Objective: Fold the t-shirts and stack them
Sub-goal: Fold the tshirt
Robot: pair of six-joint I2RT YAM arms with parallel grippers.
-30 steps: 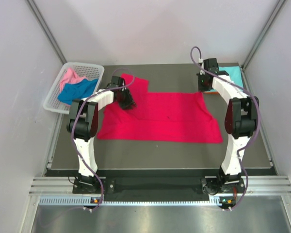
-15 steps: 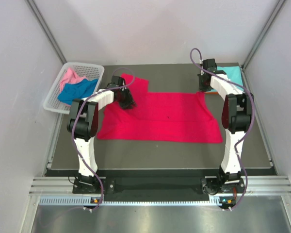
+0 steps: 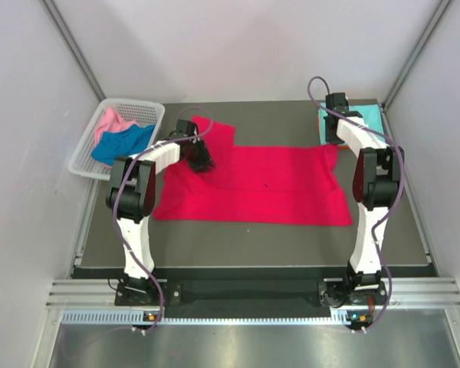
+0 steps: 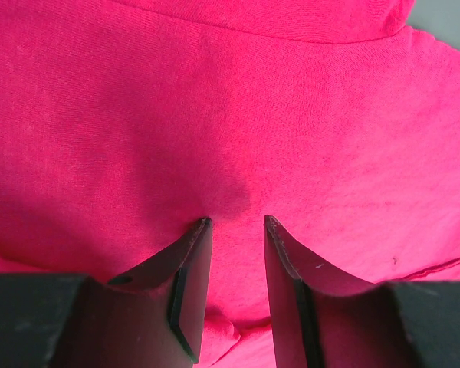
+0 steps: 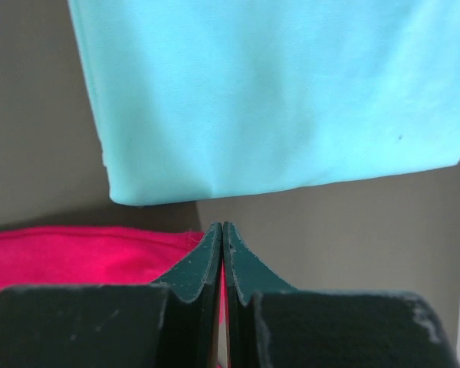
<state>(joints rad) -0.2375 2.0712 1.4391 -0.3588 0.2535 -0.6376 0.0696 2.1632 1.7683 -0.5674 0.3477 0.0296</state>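
Four t-shirts are counted: one crimson red t-shirt (image 3: 253, 184) at the centre, one light turquoise t-shirt (image 3: 366, 116) at the far right, and one royal blue t-shirt (image 3: 123, 143) and one pink t-shirt (image 3: 109, 120) in the single white basket (image 3: 83, 159) at the far left. Two arms are seen: the left arm (image 3: 134, 199) and the right arm (image 3: 372, 184).

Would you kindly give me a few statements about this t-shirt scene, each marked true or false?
1. The red t-shirt lies spread out on the table. True.
2. The left pincer is shut. False: its jaws stand apart over the red cloth.
3. The turquoise t-shirt lies in the basket. False: it lies at the table's far right corner; the basket holds the pink t-shirt and the blue t-shirt.
4. The right pincer is shut. True: a sliver of red cloth shows between its jaws.
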